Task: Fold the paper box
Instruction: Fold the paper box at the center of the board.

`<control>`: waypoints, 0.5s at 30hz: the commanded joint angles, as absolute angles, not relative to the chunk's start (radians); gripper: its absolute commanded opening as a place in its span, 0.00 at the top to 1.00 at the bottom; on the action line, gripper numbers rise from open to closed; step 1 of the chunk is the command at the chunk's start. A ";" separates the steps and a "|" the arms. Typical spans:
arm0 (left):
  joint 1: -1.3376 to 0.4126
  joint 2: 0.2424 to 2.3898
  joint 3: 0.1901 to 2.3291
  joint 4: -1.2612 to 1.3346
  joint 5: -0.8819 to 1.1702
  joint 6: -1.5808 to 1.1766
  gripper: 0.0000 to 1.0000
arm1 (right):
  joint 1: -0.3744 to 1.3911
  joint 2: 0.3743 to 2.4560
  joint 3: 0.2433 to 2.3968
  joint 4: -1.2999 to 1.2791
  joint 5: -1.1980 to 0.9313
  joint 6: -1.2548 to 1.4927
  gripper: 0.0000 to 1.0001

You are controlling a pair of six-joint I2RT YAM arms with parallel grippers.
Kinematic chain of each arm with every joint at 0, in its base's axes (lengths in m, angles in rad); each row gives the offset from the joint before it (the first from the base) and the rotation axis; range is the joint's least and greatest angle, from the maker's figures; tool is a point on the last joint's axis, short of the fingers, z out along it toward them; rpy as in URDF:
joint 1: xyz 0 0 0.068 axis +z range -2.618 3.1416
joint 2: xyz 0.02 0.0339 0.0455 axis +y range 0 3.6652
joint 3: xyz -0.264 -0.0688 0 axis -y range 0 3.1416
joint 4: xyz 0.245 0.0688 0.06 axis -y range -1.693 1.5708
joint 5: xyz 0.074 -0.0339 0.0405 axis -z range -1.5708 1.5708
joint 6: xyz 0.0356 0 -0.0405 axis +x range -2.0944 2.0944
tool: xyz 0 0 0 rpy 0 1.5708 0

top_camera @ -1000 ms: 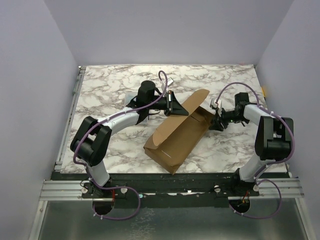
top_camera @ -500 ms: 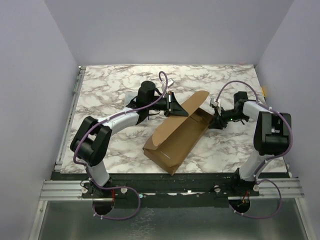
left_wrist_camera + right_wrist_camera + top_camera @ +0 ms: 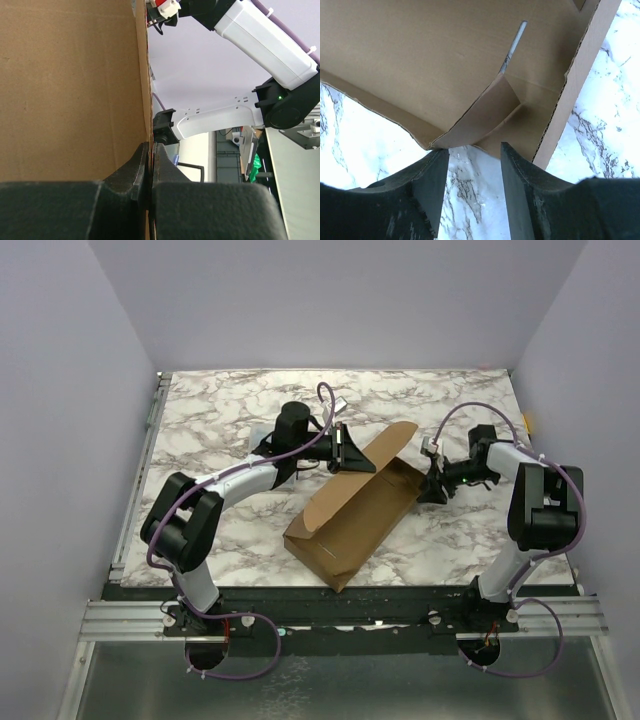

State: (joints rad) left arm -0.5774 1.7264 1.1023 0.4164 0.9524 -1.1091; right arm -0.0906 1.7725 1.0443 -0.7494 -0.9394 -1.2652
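The paper box (image 3: 355, 515) lies on the table (image 3: 220, 410), long axis diagonal. Near the middle of its long edge, the left gripper (image 3: 151, 155) clamps the raised flap (image 3: 388, 443). The right gripper (image 3: 474, 156), jaws parted and empty, faces the corner tab (image 3: 481, 117).

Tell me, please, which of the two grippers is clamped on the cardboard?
The left gripper: it is pinched shut on a flap of the paper box, while the right gripper stands open, gripping nothing.
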 commanded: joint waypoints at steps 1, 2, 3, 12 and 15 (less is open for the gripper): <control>-0.564 1.735 1.100 0.404 0.976 -1.085 1.00 | -0.104 1.732 1.027 -0.782 -0.969 -1.263 0.50; -0.561 1.734 1.100 0.397 0.975 -1.080 1.00 | -0.105 1.726 1.022 -0.782 -0.966 -1.263 0.50; -0.558 1.732 1.101 0.391 0.974 -1.075 1.00 | -0.108 1.719 1.014 -0.782 -0.962 -1.264 0.49; -0.541 1.736 1.120 0.282 0.944 -0.992 1.00 | -0.126 1.642 0.959 -0.752 -0.927 -1.268 0.43; -0.541 1.738 1.122 0.266 0.942 -0.978 1.00 | -0.131 1.619 0.939 -0.742 -0.923 -1.266 0.40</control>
State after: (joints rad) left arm -0.5426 1.7264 1.1030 0.3248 0.9493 -1.0233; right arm -0.1204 1.6642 0.9668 -0.7532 -0.9314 -1.2644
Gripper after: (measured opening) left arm 0.036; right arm 0.589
